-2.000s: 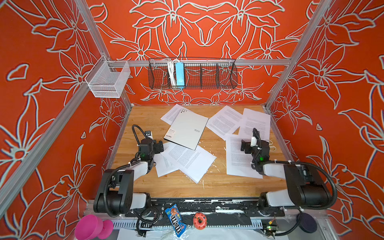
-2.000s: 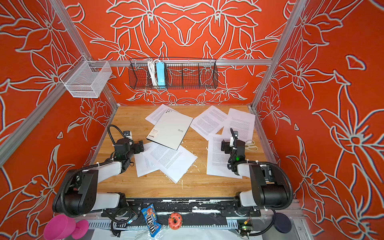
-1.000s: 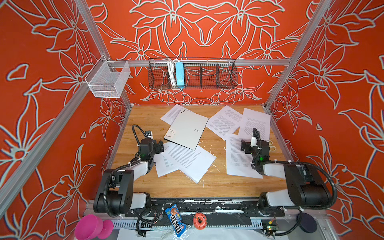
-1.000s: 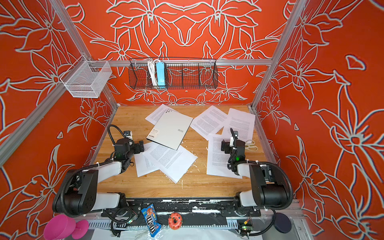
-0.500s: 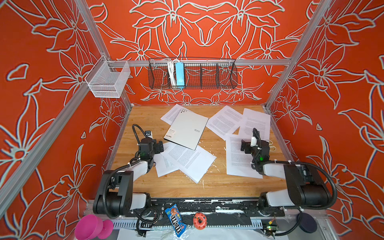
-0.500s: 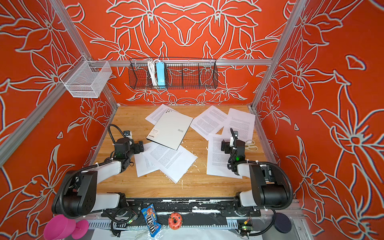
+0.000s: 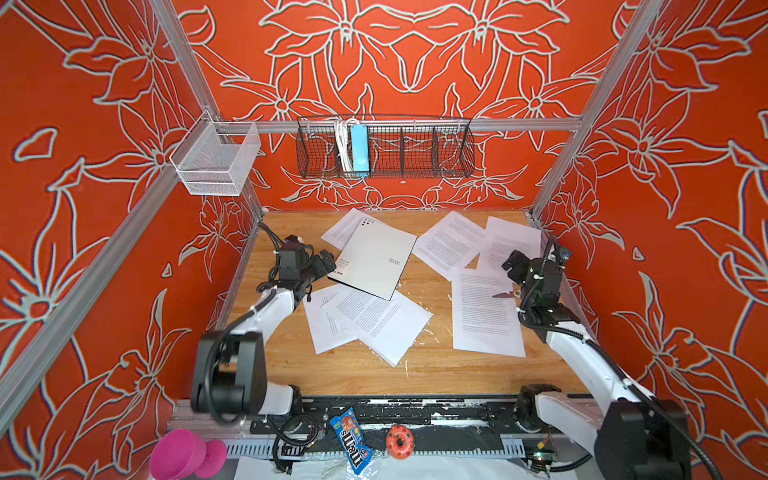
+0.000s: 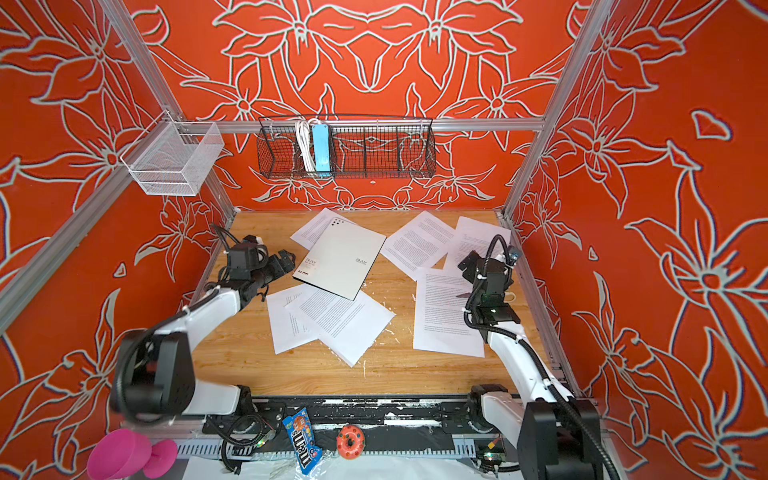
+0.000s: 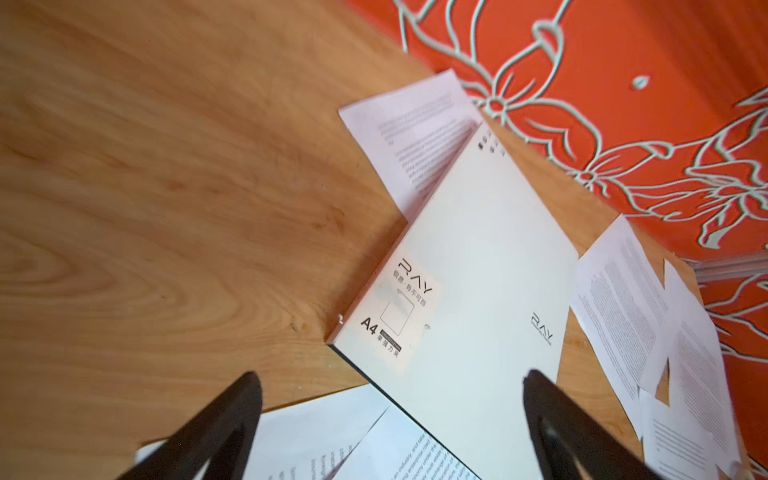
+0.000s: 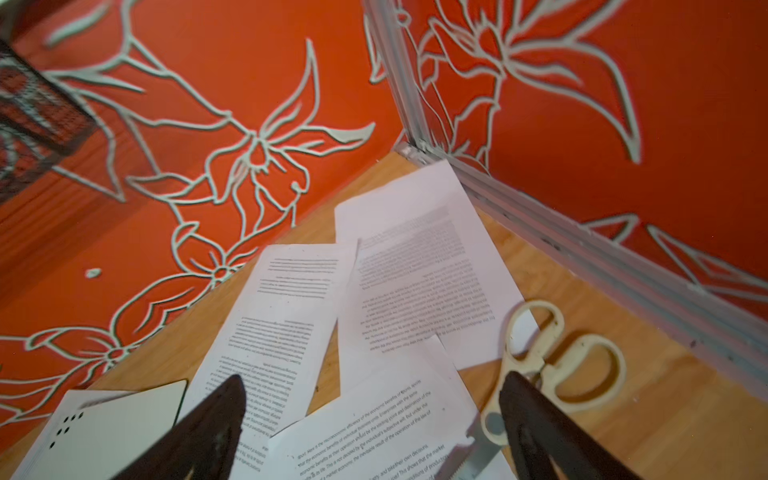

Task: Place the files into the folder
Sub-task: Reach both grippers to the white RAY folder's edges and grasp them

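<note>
In both top views the closed folder lies far-centre on the wooden table, its near edge resting over two of the files. Bare wood runs along the table's near side. The left gripper, spread and empty, sits just beside the folder's left edge. Left wrist view: the folder's near-left corner shows ahead of the parted fingers. Right wrist view: the right gripper hangs released above the right-hand sheets, with scissors near the right wall.
</note>
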